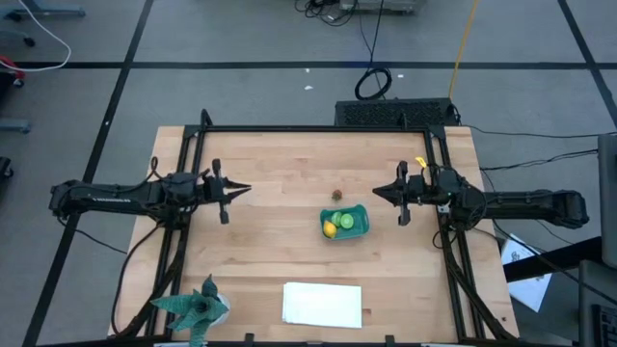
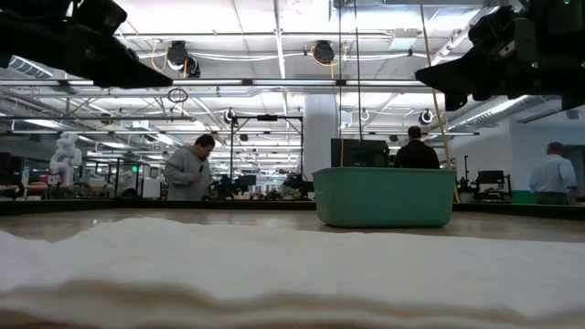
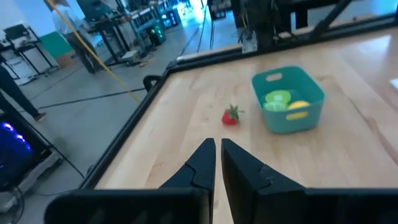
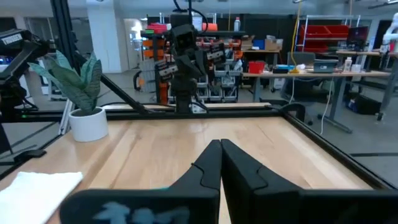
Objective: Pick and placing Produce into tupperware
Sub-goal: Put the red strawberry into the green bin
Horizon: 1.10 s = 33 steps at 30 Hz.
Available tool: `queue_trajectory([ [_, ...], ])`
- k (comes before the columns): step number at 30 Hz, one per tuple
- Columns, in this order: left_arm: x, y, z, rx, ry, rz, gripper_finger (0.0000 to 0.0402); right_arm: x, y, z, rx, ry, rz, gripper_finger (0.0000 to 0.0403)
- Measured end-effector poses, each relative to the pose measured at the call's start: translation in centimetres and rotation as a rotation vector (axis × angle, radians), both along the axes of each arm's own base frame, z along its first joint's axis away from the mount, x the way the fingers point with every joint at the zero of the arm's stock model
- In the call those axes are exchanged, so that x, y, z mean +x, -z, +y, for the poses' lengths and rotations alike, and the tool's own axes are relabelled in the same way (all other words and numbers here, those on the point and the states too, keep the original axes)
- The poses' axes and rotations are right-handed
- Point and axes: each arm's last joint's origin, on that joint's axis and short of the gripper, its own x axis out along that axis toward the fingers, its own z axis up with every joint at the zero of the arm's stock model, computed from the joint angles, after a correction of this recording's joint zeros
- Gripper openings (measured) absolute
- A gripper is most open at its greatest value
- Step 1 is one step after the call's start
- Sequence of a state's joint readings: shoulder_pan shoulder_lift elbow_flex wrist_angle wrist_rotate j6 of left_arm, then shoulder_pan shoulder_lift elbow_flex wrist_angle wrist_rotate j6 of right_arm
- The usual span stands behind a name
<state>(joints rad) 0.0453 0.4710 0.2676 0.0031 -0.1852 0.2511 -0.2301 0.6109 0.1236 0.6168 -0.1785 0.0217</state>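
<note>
Bare table (image 1: 280, 231) lies open all round the tub (image 1: 345, 222); only the strawberry (image 1: 337, 195) sits just behind it, the white cloth (image 1: 322, 304) well in front.

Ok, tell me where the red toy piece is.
The red toy piece lies on the bare table in the high view, near its middle, just outside the teal tub.

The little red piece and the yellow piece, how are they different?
The red piece lies on the bare wooden table, outside the teal tub; the yellow piece sits inside that tub beside a green piece. The red piece has a green leafy top; the yellow piece looks plain. Both are small toy produce.
</note>
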Motion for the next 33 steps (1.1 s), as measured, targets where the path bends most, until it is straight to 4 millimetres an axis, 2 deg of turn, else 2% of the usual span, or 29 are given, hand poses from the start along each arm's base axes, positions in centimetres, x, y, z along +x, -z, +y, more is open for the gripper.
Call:
queue_trajectory([
  [11, 0.1, -0.8, 0.0, -0.002, -0.007, -0.091, 0.0031, -0.3, 1.3, 0.0, -0.016, 0.008, 0.036, 0.0],
  [18, 0.8, -1.4, 0.8, -0.003, -0.264, -0.167, 0.0031, -0.3, 1.0, 0.0, -0.013, 0.007, -0.006, 0.0],
  [22, 1.9, -2.8, 1.7, -0.037, -0.318, -0.155, 0.003, -0.3, 0.8, 0.0, -0.011, 0.005, -0.02, 0.0],
  [33, 7.3, -7.7, 4.7, -0.185, -0.114, -0.037, 0.003, -0.3, 0.8, 0.0, -0.01, 0.004, -0.02, 0.0],
])
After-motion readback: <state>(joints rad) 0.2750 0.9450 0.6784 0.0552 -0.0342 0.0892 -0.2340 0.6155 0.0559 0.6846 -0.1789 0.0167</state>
